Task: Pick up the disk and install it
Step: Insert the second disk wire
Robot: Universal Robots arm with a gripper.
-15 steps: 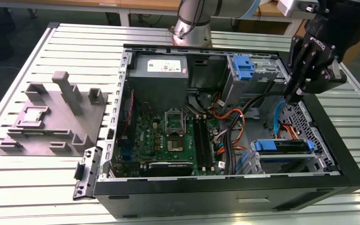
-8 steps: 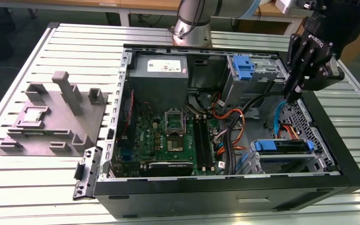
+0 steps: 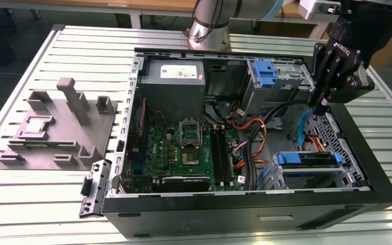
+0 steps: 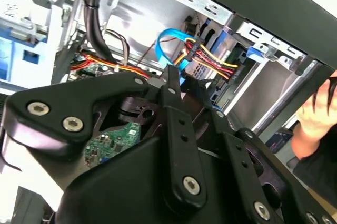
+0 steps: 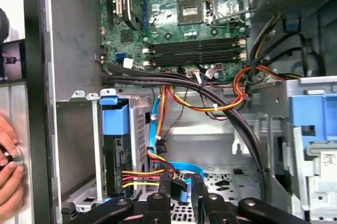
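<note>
The disk [image 3: 308, 159] sits in the lower drive bay of the open computer case [image 3: 250, 204], at the exterior view's right. Its blue carrier frame [image 5: 115, 120] faces outward, and red, yellow and black wires [image 5: 139, 174] run to its end. My gripper [image 3: 318, 108] hangs inside the case, above that bay and apart from the disk. In the first wrist view the gripper [image 5: 181, 184] is open by a narrow gap and holds nothing. A blue data cable [image 4: 169, 42] shows through the gap and curves close past the fingertips.
A second blue bracket [image 3: 267, 74] fills the upper bay. The motherboard [image 3: 182, 148] and cable bundles [image 3: 250, 132] lie on the case floor. A grey parts fixture [image 3: 59, 127] holding a small silver chip [image 3: 38, 125] stands outside. A person's hand [image 5: 8, 174] rests at the case edge.
</note>
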